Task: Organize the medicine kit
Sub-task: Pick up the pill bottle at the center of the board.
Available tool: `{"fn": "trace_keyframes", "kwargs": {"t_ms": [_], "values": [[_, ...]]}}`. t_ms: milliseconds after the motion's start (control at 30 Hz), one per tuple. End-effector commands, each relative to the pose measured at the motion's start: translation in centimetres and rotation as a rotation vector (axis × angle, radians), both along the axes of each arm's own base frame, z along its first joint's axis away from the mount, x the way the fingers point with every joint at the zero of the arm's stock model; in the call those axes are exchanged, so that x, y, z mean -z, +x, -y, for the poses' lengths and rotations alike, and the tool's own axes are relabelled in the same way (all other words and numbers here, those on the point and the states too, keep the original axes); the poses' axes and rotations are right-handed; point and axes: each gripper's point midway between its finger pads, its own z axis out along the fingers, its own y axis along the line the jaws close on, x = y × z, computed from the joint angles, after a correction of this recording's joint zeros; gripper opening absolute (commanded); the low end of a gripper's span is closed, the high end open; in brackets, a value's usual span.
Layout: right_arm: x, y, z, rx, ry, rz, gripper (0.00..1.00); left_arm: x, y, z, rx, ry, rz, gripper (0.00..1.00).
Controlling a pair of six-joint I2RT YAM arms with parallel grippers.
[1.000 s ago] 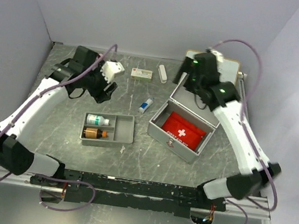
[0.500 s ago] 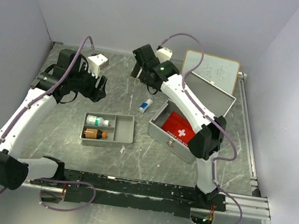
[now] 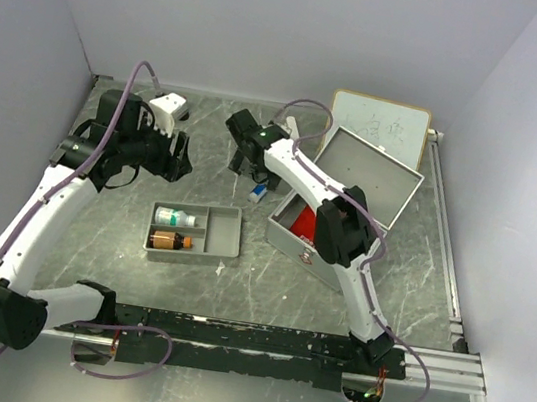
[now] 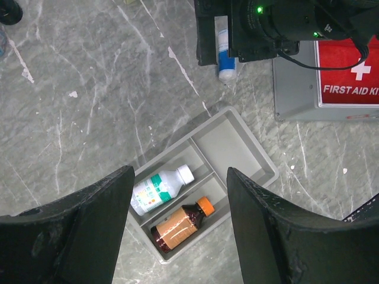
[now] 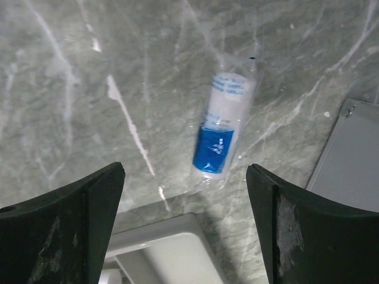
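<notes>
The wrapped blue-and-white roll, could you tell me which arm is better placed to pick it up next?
Probably right: the right gripper, open, hangs directly over the roll, straddling it; the left gripper faces the tray instead.

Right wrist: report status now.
Left gripper open, empty. Right gripper open over roll. Roll flat on table, by kit. Nothing blocks it.

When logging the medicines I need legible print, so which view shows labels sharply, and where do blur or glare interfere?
Left wrist view: sharpest, the red pouch reads FIRST AID and the white bottle and brown bottle are clear; only its own jaws blur. Right wrist view: the wrapped roll is slightly soft, its plastic faintly glinting. Top view: evenly lit, labels too small.
</notes>
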Motion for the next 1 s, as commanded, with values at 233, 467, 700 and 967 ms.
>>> {"fn": "trace_keyframes", "kwargs": {"t_ms": [233, 467, 700, 967], "values": [[3.4, -0.2, 4.1, 0.081, 0.0, -0.089, 0.75, -0.8, 0.8, 0.3, -0.004, -0.046, 0.021, 0.75], [4.4, -0.2, 4.0, 0.075, 0.005, -0.091, 0.67, -0.5, 1.0, 0.4, 0.01, -0.039, 0.022, 0.75], [4.5, 0.0, 3.8, 0.056, 0.008, -0.085, 0.37, -0.3, 1.0, 0.1, 0.008, -0.031, 0.024, 0.75], [1.4, 0.8, 3.4, 0.022, 0.019, -0.024, 0.18, 0.0, 1.3, -0.1, -0.004, -0.029, 0.021, 0.75]]}}
